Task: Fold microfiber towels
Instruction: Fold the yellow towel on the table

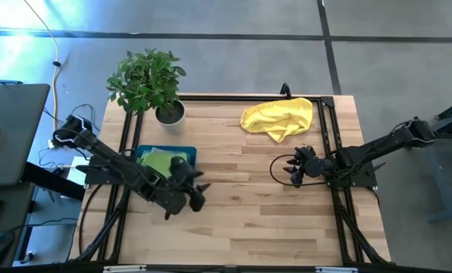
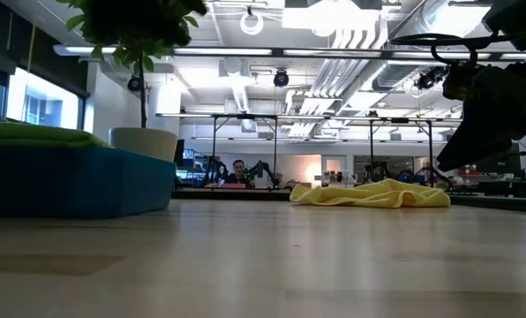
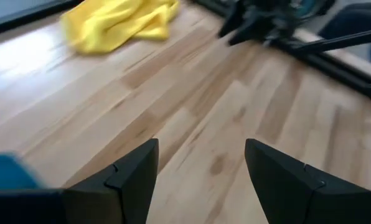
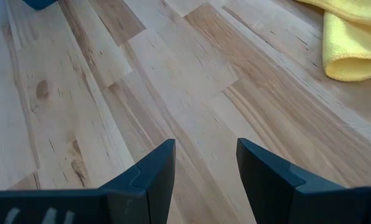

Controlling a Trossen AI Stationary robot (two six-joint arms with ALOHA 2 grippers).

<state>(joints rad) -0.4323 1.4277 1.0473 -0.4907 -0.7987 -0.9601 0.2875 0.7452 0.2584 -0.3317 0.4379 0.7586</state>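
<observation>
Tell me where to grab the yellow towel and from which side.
Take the yellow towel at its doubled lobe nearest the right gripper, coming from above and that near side. It lies crumpled and flat on the table, so a thicker rolled fold, as seen in the right wrist view, likely gives open fingers more to pinch.

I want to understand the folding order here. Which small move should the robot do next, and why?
Probably the right gripper, open and empty over bare wood, should reach toward the crumpled yellow towel at the table's far edge. That towel lies unfolded, while a lime green towel already sits in the teal tray, beside the open, empty left gripper.
</observation>
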